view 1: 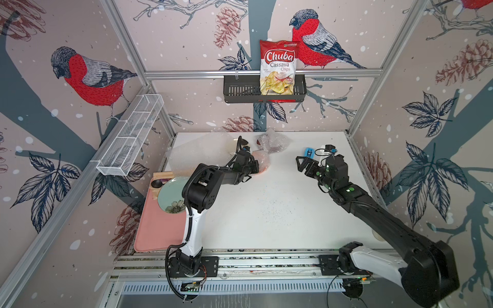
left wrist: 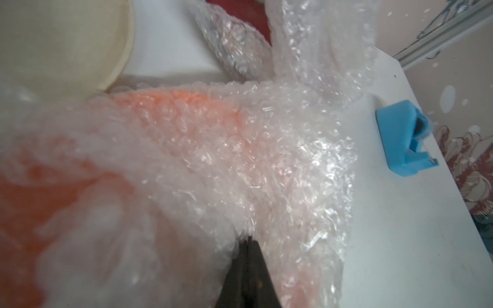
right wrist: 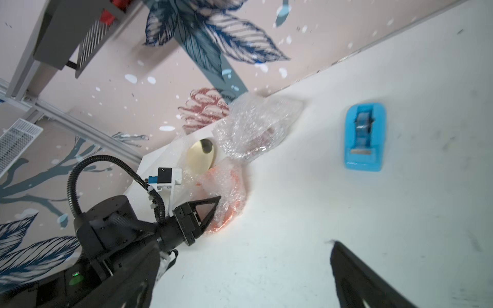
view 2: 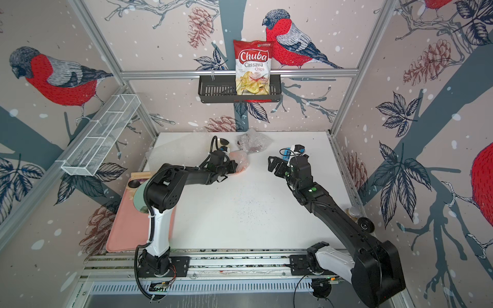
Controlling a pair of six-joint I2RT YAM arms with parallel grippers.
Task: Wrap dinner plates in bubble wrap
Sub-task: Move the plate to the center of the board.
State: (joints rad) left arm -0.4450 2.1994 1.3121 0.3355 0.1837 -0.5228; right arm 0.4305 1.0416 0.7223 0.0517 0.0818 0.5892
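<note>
Far left: pink tray (view 1: 149,229) carrying the pale green plate (view 1: 170,196). Only the top views took these in.
Spare sheet: more bubble wrap (view 1: 197,152) lay flat at the back left of the table (view 1: 266,213).
Cream plate (right wrist: 198,157): bare, just beside my left wrist camera.
Left gripper (left wrist: 248,240): my fingers were pressed together on a fold of wrap. Both wrist views showed the tips; in the top views my wrist hid them.
Orange plate (view 1: 262,163): inside the wrap, back centre. Round, so no long axis of its own; the bundle ran near-to-far. Flat or tipped, I could not tell.
Dark red plate (right wrist: 256,133): wrapped, by the back wall.
Tape dispenser (right wrist: 364,136): whole in the right wrist view.
Right gripper (view 1: 301,164): fingers apart, empty, pointing toward the orange bundle, well apart from it.
</note>
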